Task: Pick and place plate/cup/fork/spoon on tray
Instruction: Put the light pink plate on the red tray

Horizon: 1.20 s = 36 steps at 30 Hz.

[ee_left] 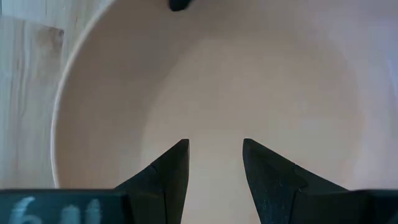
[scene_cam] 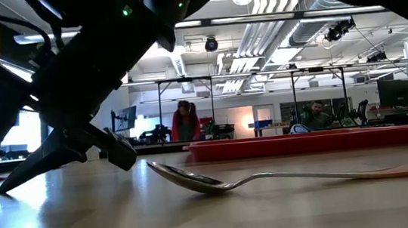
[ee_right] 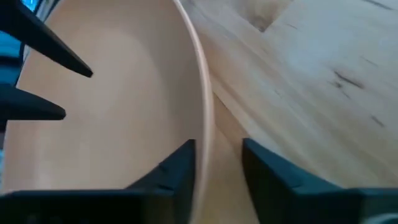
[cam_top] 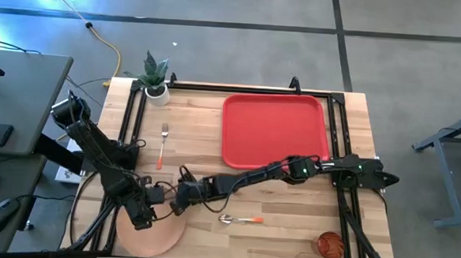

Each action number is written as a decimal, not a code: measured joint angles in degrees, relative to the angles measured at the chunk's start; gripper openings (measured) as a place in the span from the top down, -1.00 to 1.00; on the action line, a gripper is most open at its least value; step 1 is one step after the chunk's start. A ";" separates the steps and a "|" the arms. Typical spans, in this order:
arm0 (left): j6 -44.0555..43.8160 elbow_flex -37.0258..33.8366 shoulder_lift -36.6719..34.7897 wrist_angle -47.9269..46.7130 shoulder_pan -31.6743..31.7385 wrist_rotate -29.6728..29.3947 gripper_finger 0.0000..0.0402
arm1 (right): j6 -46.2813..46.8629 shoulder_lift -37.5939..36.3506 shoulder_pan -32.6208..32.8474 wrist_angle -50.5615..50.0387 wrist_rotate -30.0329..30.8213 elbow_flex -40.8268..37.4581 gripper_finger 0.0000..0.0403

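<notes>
The round peach-pink plate (cam_top: 156,229) is partly covered by the left end effector (cam_top: 143,219) and is cut off by every wrist picture's edge.

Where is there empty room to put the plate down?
The red tray is bare all over, so that is the widest room. Bare wood also lies between the fork and the tray, and between the spoon and the cup. It is crowded around the plate, where both grippers meet.

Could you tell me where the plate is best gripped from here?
At its rim, I'd judge: the plate lies flat on the table, so only its thin raised edge offers purchase. The right gripper already straddles the rim on the tray-facing side, one finger inside, one outside.
</notes>
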 joint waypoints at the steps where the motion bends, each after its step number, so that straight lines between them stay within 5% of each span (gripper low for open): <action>1: 0.62 0.00 -0.23 -0.17 0.28 0.18 0.30 | -0.21 0.02 -0.57 -0.14 -2.31 0.00 0.61; 5: 1.96 0.00 -2.02 -0.36 1.21 0.02 0.30 | -0.85 0.17 -2.06 0.06 -6.70 -0.07 0.94; 12: 2.57 0.00 -9.79 -1.32 3.50 -1.66 0.30 | -0.86 -2.71 -3.61 -4.35 -7.51 -0.52 0.98; 21: 5.28 0.00 -27.40 -1.28 4.42 -23.29 0.30 | -10.06 -12.20 -8.61 -15.84 -10.23 -0.43 0.98; 28: 10.62 0.00 -37.17 -0.23 4.81 -38.43 0.30 | -21.62 -22.72 -10.36 -30.23 1.33 -0.22 0.99; 36: 17.00 0.02 -39.56 -0.47 9.96 -41.10 0.30 | -29.28 -27.91 -16.15 -41.12 6.33 -0.31 1.00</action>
